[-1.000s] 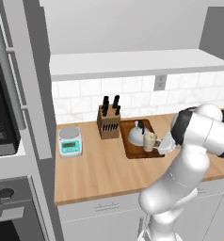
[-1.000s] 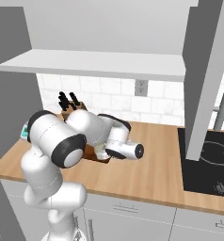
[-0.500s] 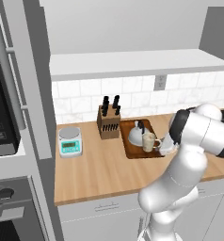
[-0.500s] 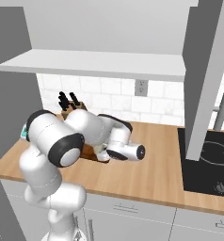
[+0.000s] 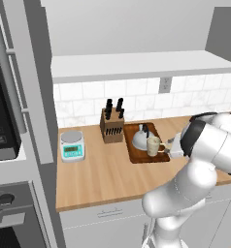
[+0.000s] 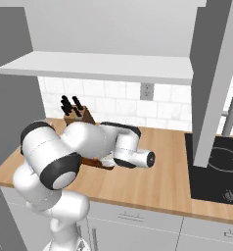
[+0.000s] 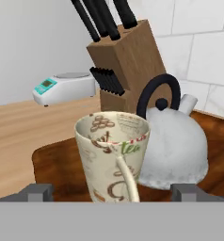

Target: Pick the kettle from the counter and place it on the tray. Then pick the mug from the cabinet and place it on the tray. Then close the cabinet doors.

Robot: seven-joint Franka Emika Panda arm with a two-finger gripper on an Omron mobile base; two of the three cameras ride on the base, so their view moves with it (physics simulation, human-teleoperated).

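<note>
The beige patterned mug (image 7: 113,155) stands upright on the dark-brown tray (image 7: 52,160), its handle turned toward the hand. Right behind it on the same tray sits the silver-grey kettle (image 7: 172,146) with its black handle. My gripper (image 7: 113,193) is open, one fingertip on each side of the mug and clear of its wall. From the left base view the mug (image 5: 153,145) and kettle (image 5: 140,137) share the tray (image 5: 137,156) on the wooden counter (image 5: 103,179), with the gripper (image 5: 164,146) at the mug's right. The cabinet (image 5: 132,29) above stands open, its door (image 6: 214,73) swung out.
A knife block (image 5: 112,127) stands just left of the tray, and a teal-faced scale (image 5: 72,145) further left. A black cooktop (image 6: 216,171) lies at the counter's right end. The open door hangs beside the arm. A tall oven column (image 5: 6,145) is on the left.
The jaws have opened wide and let go of the mug, which stays upright on the tray. The arm has barely moved.
</note>
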